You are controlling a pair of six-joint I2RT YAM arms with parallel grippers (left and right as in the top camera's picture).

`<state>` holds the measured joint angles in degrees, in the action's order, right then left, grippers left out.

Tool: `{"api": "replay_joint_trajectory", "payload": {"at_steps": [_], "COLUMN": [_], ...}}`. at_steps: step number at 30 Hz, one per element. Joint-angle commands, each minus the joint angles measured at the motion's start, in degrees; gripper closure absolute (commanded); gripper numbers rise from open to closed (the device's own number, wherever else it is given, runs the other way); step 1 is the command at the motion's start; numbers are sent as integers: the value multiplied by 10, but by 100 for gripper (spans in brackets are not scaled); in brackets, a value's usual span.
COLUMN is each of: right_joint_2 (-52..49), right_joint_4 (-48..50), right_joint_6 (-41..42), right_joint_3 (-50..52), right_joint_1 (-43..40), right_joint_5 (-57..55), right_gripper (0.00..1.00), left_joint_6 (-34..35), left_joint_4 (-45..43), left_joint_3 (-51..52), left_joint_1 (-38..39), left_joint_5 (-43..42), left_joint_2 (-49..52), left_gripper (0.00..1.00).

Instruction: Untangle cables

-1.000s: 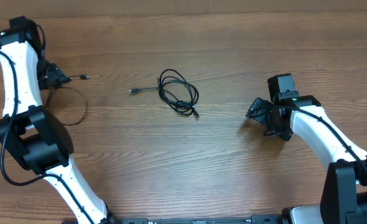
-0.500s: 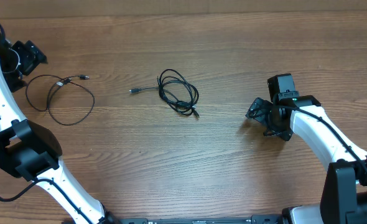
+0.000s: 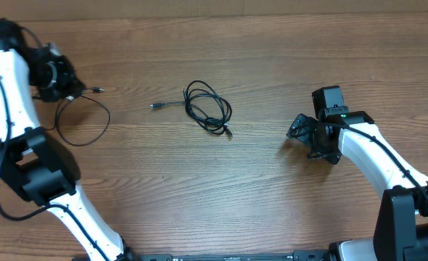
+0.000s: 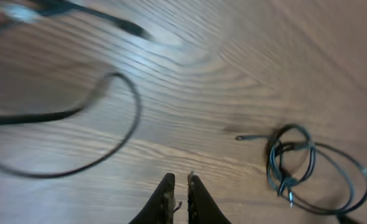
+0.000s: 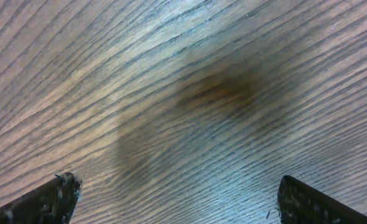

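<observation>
Two thin black cables lie on the wooden table. One is a loose loop point(image 3: 108, 116) at the far left, its small plug point(image 3: 98, 90) pointing right. The other is a tight coil point(image 3: 207, 116) in the middle, with a plug end point(image 3: 156, 106) trailing left. My left gripper point(image 3: 70, 88) hovers at the upper left of the loose loop. In the blurred left wrist view its fingers point(image 4: 165, 199) stand almost together with nothing between them; the loop point(image 4: 137, 109) lies ahead to the left and the coil point(image 4: 283, 162) to the right. My right gripper point(image 3: 305, 134) is open over bare wood, away from both cables.
Only wood grain shows between the right gripper's wide-set fingers point(image 5: 53, 196). The left arm's white links point(image 3: 11, 94) run down the table's left side. The right arm's links point(image 3: 373, 156) cross the lower right corner.
The left arm swung out to the far left and came back over the loose loop's upper end, and its jaws closed. The right arm and the coil have not moved.
</observation>
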<state>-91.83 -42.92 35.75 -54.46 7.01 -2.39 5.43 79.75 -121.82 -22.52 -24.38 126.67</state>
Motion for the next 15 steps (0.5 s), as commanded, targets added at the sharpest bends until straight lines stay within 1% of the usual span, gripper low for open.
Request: {"api": "replay_joint_trajectory", "payload": {"at_steps": [1,2,3,4,5,10,11,13,15], "right_joint_2": [5,5,5,5,5,5,5,5,5], "right_joint_4": [2,2,2,2,3,2,2,2,2], "right_joint_6": [-2,-2,-3,-2,-2,-2,-3,-3,-3], "right_joint_3": [-1,-1,-1,-1,-1,-1,-1,-1,-1], "right_joint_1": [-1,-1,-1,-1,-1,-1,-1,-1,-1], "right_joint_5": [-7,-7,-7,-7,-7,-7,-7,-7,-7], "right_gripper": [0,0,0,0,0,0,0,0,0], "left_joint_6": [-29,-29,-29,-29,-29,-27,-27,-27,-27], "left_joint_4": [-28,-36,-50,-59,-67,-108,-118,-140,-158], "left_joint_3": [61,76,96,113,126,179,187,205,225], "left_joint_1": [45,55,68,78,86,109,109,109,108], "left_joint_5": [9,21,38,56,69,159,191,240,255], "left_joint_2": [0,0,0,0,0,0,0,0,0], "left_gripper": [89,89,91,95,96,96,94,95,94]}}
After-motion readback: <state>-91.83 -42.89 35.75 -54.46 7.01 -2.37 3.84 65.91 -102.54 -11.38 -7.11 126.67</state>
